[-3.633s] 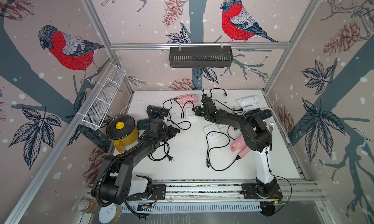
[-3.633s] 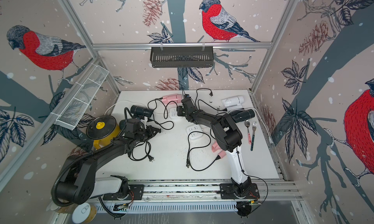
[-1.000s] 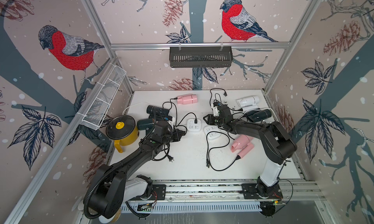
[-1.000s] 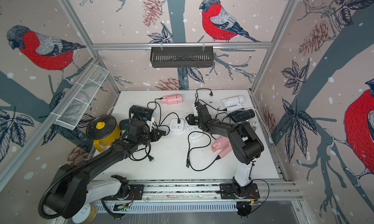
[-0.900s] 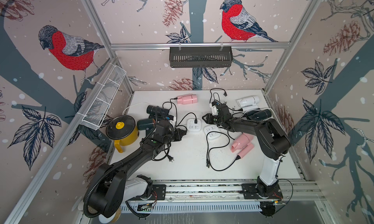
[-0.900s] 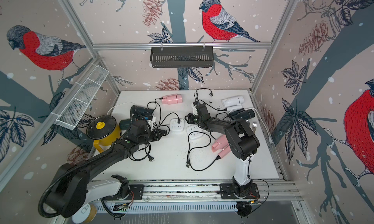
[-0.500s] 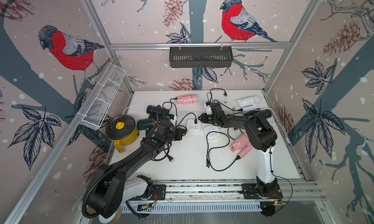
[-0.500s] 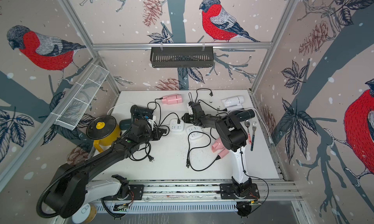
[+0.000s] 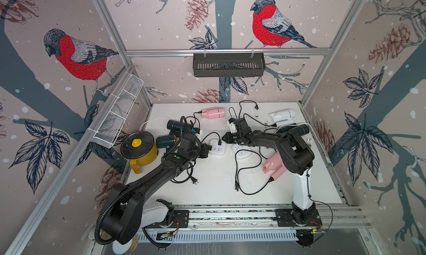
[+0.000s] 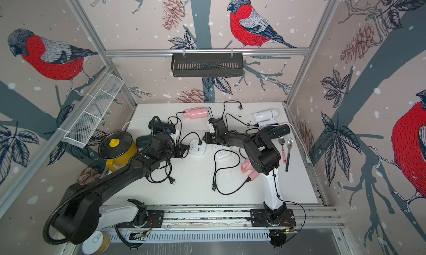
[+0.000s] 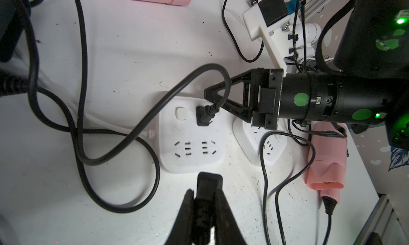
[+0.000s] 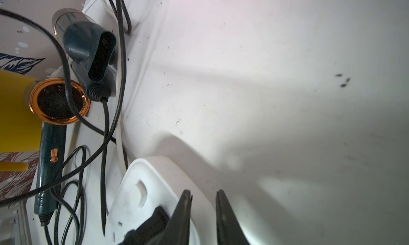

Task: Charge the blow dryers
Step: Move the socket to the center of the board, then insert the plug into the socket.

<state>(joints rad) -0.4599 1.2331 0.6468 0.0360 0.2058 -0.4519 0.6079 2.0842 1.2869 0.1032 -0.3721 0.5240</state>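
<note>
My left gripper (image 11: 204, 193) is shut on a black plug (image 11: 209, 182), just short of the white power strip (image 11: 190, 153). One plug (image 11: 204, 116) sits in that strip. My right gripper (image 12: 203, 195) hovers at the strip's far edge (image 12: 137, 188) beside that plug, jaws a little apart with nothing between them. In both top views the grippers (image 9: 208, 148) (image 9: 224, 137) (image 10: 186, 148) (image 10: 206, 137) face each other across the strip (image 9: 217, 147). Blow dryers lie around: pink (image 9: 213, 112), white (image 9: 282, 115), black (image 9: 178, 125), dark green (image 9: 166, 141), black (image 9: 299, 129), pink (image 9: 274, 165).
A second power strip (image 9: 242, 150) lies right of the first. A yellow pot (image 9: 140, 147) stands at the left. A spoon and fork (image 10: 287, 152) lie at the right edge. Loose plugs (image 9: 194, 181) (image 9: 236, 187) and cords cross the table's middle.
My right gripper has moved toward the front, by the power strip's far edge and its jaws have narrowed. The left gripper has stayed shut on its plug, rising a little.
</note>
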